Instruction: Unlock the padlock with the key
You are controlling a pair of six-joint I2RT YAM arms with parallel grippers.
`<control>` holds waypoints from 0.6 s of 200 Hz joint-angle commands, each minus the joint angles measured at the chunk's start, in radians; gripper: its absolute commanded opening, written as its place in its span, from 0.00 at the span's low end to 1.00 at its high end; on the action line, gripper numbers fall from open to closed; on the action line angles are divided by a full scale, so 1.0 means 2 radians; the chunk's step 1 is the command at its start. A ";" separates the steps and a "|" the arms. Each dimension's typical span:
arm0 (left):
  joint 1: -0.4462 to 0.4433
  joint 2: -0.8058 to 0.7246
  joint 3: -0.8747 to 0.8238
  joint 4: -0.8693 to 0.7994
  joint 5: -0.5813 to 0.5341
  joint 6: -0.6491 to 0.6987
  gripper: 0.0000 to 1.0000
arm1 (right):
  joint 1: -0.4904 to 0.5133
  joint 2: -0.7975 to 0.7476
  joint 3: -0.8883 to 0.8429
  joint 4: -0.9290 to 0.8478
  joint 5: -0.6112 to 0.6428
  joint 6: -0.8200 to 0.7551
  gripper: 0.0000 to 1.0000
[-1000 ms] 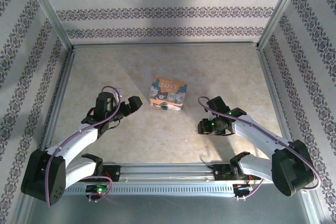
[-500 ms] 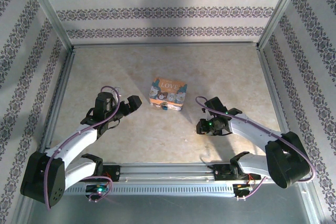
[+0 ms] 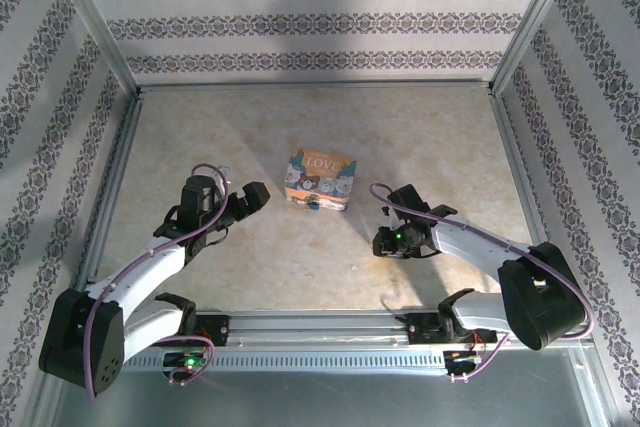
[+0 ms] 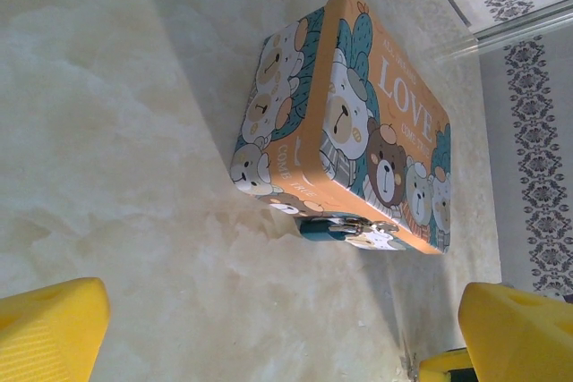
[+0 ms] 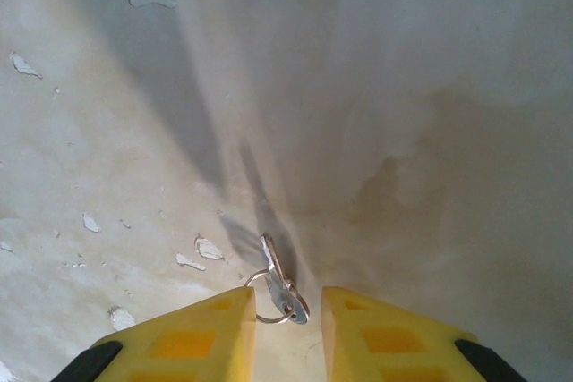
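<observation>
- Padlock (image 4: 345, 228): small, teal body with a silvery shackle; hangs on the near face of the box (image 4: 376, 123), mid-table (image 3: 300, 257).
- Key (image 5: 271, 266): thin silvery sliver on a wire ring, tilted up from the table.
- Right gripper (image 5: 288, 310): fingers narrowly parted, astride the key.
- Left gripper (image 4: 286, 337): spread wide, empty.

Shiny metal key (image 5: 272, 267), glossy printed box (image 4: 354, 131), matt mottled table (image 3: 220, 137)
</observation>
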 commanded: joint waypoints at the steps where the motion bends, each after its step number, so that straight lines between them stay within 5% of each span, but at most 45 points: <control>1: -0.007 -0.006 0.013 -0.011 -0.008 0.009 1.00 | 0.003 0.007 -0.004 0.001 -0.010 0.006 0.24; 120: -0.007 -0.012 0.014 -0.021 -0.014 0.017 1.00 | 0.004 0.021 -0.002 0.013 -0.013 0.009 0.15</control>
